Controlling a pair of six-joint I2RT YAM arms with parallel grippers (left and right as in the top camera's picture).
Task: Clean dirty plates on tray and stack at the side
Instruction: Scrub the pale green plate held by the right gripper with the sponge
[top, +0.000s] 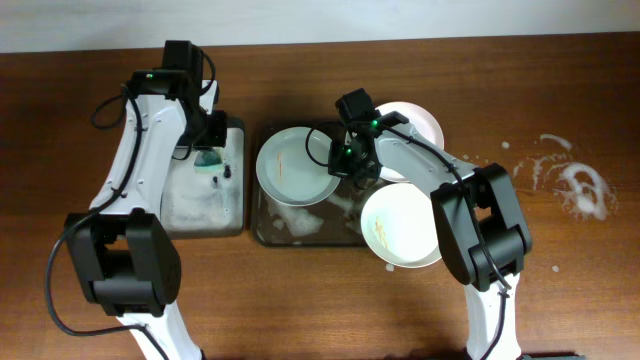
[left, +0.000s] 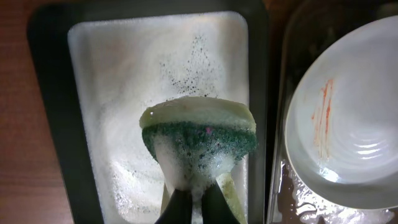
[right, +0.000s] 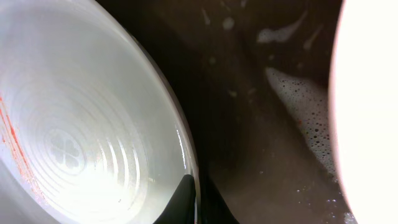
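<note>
A pale mint plate (top: 293, 166) with an orange-brown smear lies tilted over the left end of the foamy dark tray (top: 300, 232). My right gripper (top: 343, 163) is shut on its right rim (right: 186, 155); the plate also shows in the left wrist view (left: 348, 124). A white plate (top: 402, 224) with a faint smear lies over the tray's right end. Another white plate (top: 415, 125) lies behind it. My left gripper (left: 198, 196) is shut on a green sponge (left: 199, 140), held above the smaller soapy tray (left: 124, 93).
The smaller dark tray (top: 200, 205) full of foam stands left of the main tray. White soap splashes (top: 578, 180) fleck the tabletop at the far right. The white plate's edge (right: 367, 112) fills the right of the right wrist view.
</note>
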